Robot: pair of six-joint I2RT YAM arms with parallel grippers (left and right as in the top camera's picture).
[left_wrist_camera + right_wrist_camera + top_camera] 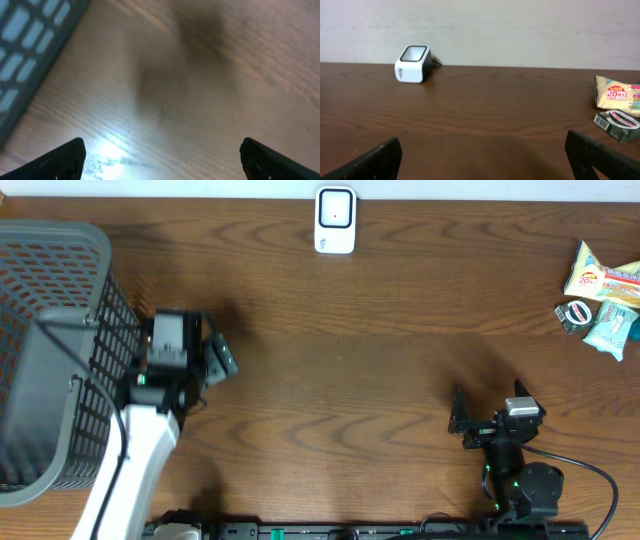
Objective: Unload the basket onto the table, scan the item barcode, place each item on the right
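The items lie at the table's far right: a yellow-white snack packet [603, 281] [617, 93], a small dark box [574, 315] [618, 123] and a pale blue packet [612, 331]. The white barcode scanner [335, 220] [413, 63] stands at the middle of the back edge. My right gripper [488, 404] [482, 160] is open and empty near the front right, well short of the items. My left gripper [216, 350] [162, 162] is open over bare wood beside the basket, holding nothing.
A large grey mesh basket [50, 350] [25, 35] fills the left end of the table, right against the left arm. The wooden tabletop [350, 370] stretches between the arms and the scanner. A pale wall rises behind the table.
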